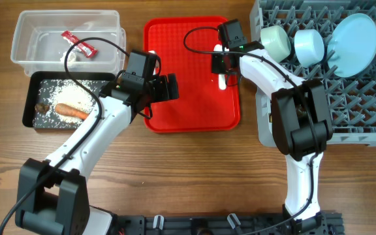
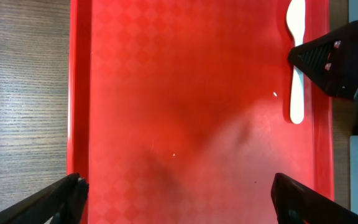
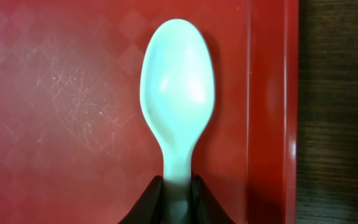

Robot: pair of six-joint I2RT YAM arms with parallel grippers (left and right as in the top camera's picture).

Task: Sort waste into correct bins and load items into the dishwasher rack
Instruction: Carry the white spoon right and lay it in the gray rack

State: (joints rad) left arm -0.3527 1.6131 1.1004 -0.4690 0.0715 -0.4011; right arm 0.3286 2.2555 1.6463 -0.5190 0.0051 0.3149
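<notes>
The white plastic spoon [image 1: 222, 81] lies on the right side of the flat red tray [image 1: 191, 108]. My right gripper [image 1: 222, 64] is shut on its handle; in the right wrist view both fingers [image 3: 178, 200] pinch the handle below the spoon's bowl [image 3: 176, 87]. My left gripper [image 1: 173, 88] is open and empty over the tray's left part, its jaws [image 2: 179, 199] wide apart; the spoon [image 2: 296, 68] shows at the far right there. The red wrapper [image 1: 78, 44] and white scrap [image 1: 70, 57] lie in the clear tub [image 1: 25, 29]. The carrot [image 1: 70, 111], brown lump [image 1: 42, 106] and rice [image 1: 77, 93] lie in the black tray [image 1: 29, 104]. The yellow cup is out of view.
The grey dishwasher rack [image 1: 364, 104] stands at the right and holds the pale-green bowl [image 1: 276, 40], the light-blue bowl [image 1: 309, 46] and the pale-blue plate [image 1: 354, 36]. The red tray's right rim [image 3: 272, 112] runs close beside the spoon.
</notes>
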